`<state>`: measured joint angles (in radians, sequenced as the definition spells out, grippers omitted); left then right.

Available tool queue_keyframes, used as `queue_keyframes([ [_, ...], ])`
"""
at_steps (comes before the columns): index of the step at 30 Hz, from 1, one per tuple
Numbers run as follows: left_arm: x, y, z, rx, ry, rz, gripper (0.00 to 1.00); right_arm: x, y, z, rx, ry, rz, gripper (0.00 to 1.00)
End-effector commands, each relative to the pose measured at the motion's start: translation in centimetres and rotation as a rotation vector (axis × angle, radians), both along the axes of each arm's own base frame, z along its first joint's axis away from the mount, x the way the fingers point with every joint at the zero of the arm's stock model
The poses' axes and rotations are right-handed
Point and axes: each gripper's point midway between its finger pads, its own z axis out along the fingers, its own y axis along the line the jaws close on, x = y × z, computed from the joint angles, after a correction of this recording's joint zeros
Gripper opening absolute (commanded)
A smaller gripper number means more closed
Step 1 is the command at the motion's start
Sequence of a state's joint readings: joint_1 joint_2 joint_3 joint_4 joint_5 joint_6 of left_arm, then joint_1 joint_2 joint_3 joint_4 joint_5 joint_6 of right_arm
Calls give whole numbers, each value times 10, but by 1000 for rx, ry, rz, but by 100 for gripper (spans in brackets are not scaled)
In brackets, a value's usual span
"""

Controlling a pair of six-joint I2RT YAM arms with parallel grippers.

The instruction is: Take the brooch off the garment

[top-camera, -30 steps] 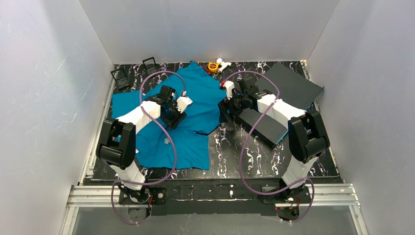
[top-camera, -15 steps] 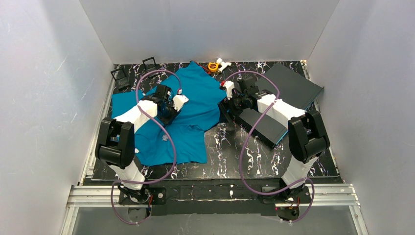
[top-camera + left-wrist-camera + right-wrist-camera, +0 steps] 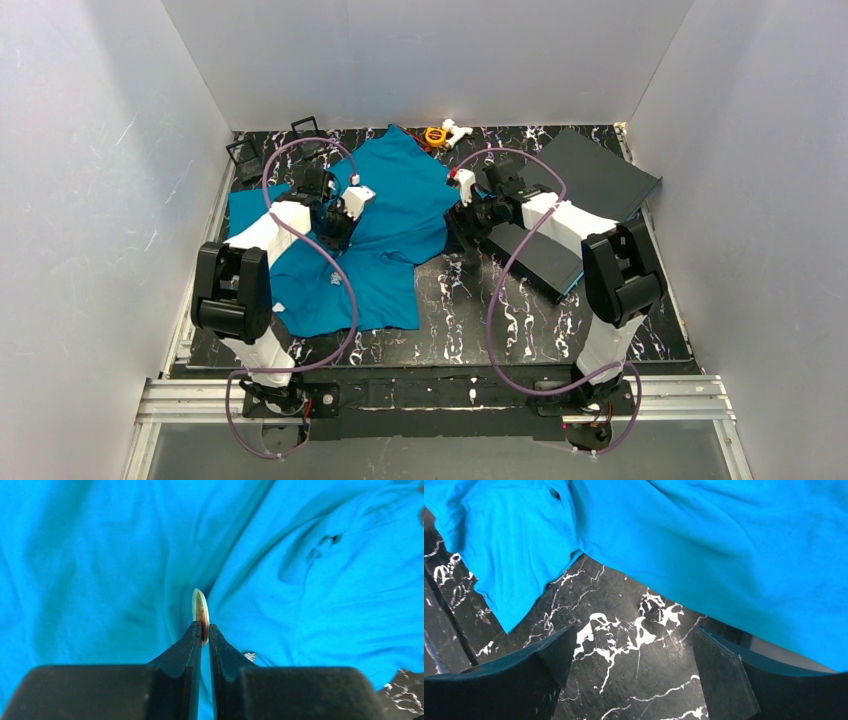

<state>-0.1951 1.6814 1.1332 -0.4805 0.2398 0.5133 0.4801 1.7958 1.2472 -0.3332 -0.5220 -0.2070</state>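
The teal-blue garment (image 3: 400, 195) lies crumpled over the left half of the black marbled table. My left gripper (image 3: 333, 226) hangs over its middle, shut on the brooch (image 3: 200, 607), a thin pale disc with an orange-brown face seen edge-on between the fingertips (image 3: 194, 632). Folds of the garment (image 3: 100, 555) run toward the disc; whether it still touches the cloth I cannot tell. My right gripper (image 3: 462, 232) stands open at the garment's right edge, its fingers (image 3: 719, 655) over bare marble just short of the hem (image 3: 724, 540).
A small silvery bit (image 3: 249, 656) lies on the cloth near my left fingers. Two dark grey boards (image 3: 590, 180) (image 3: 535, 255) lie under and behind the right arm. Orange and white objects (image 3: 445, 133) sit at the back wall, black wire frames (image 3: 250, 155) at back left.
The left gripper has shut on the brooch and moved only a little. The garment has shifted slightly toward the back. The right gripper has barely moved.
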Motion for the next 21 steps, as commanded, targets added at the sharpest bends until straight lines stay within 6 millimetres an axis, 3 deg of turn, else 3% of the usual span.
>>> queue_keyframes([
  [1,-19,-24,21,-158,16,-35,0,11,31,22,141,-2,25,91],
  [7,-34,-46,32,-306,31,-40,0,6,69,32,296,30,13,79],
  [11,-44,-57,42,-388,38,-57,0,1,92,26,329,43,31,70],
  [16,-49,-63,47,-448,38,-68,0,-8,117,7,344,101,53,69],
  [21,-48,-60,45,-466,27,-52,0,-28,132,-27,305,173,85,67],
])
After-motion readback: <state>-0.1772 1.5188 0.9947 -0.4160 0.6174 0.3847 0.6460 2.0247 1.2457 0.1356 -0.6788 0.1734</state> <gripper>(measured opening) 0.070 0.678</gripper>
